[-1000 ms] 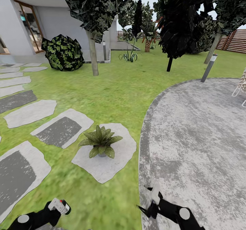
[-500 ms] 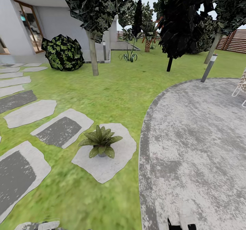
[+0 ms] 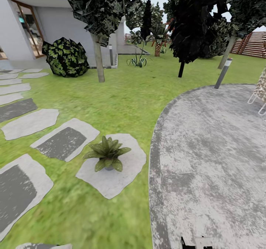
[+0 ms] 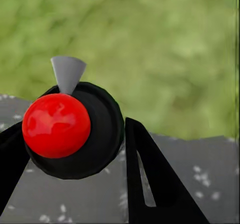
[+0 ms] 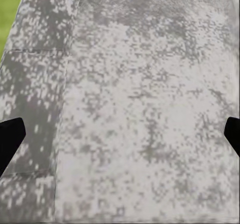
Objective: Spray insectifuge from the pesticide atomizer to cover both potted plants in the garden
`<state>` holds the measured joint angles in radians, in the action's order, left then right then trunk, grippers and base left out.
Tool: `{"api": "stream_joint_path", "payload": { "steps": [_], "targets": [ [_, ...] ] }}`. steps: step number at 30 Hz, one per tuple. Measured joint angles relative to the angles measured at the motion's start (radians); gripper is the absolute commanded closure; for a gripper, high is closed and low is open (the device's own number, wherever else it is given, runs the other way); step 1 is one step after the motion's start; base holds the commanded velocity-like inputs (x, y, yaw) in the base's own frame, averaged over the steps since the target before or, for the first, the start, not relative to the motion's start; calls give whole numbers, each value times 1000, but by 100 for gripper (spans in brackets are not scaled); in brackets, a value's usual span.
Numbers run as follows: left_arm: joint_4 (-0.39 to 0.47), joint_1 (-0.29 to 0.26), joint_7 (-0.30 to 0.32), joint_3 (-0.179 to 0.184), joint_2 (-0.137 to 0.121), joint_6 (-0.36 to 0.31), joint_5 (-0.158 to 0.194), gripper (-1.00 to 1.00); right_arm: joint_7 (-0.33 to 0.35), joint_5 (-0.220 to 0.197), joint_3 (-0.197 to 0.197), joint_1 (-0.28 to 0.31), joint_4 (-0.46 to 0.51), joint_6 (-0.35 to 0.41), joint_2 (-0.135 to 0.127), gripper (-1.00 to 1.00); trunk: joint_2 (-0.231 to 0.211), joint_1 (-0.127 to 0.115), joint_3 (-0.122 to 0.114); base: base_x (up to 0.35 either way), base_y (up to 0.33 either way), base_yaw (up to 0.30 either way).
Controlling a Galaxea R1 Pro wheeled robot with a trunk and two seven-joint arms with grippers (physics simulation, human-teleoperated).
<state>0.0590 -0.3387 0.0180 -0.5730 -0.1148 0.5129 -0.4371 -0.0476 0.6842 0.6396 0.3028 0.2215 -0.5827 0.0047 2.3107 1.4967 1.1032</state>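
One potted plant (image 3: 107, 154), a low rosette of broad green leaves in a tiny grey pot, stands on a pale stepping stone (image 3: 122, 175) left of the round grey patio (image 3: 207, 160). The second potted plant is out of view. In the left wrist view my left gripper (image 4: 75, 151) is shut on the pesticide atomizer (image 4: 100, 134), seen end-on as a dark round body with a red cap and grey nozzle, above grass and stone. My right gripper (image 5: 122, 136) is open over the speckled patio, with nothing between its fingers. A dark bit of the right arm (image 3: 192, 243) shows at the bottom of the head view.
Several stepping stones (image 3: 62, 142) lie on the lawn at left. A thin tree trunk (image 3: 98, 58), a round bush (image 3: 65, 57) and the house stand behind. A grey lamp post stands at the edge of the patio, with a white chair (image 3: 260, 90) at its right and a brown fence (image 3: 255, 44) beyond.
Both arms have dropped out of the head view's lower part, the left one with the atomizer. The camera has shifted slightly; the plant and stones stay put.
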Motion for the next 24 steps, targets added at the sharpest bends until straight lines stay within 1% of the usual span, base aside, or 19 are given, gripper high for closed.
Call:
{"api": "stream_joint_path", "payload": {
  "steps": [1,2,5,8,13,24],
  "targets": [
    [1,0,0,0,5,3,-1,100,0,-79,-2,0,-1,2,1,-100,0,0,0,0,0,-296],
    [2,2,0,-3,5,3,0,100,1,-111,-4,0,-2,2,2,-100,0,0,0,0,0,-298],
    [3,7,-1,-3,4,7,-2,100,2,-140,-5,0,-3,2,3,-100,0,0,0,2,0,-299],
    [4,10,-1,-3,4,10,-5,100,2,-146,-5,0,-3,2,3,-100,0,0,0,165,0,-300],
    [3,11,0,-1,5,11,-6,100,2,-148,-6,0,-5,2,5,-100,0,-1,0,301,-44,-300],
    [3,23,-1,0,9,12,-5,100,2,-148,-5,0,-6,2,4,-100,0,0,0,189,-268,-300]
  ]
}}
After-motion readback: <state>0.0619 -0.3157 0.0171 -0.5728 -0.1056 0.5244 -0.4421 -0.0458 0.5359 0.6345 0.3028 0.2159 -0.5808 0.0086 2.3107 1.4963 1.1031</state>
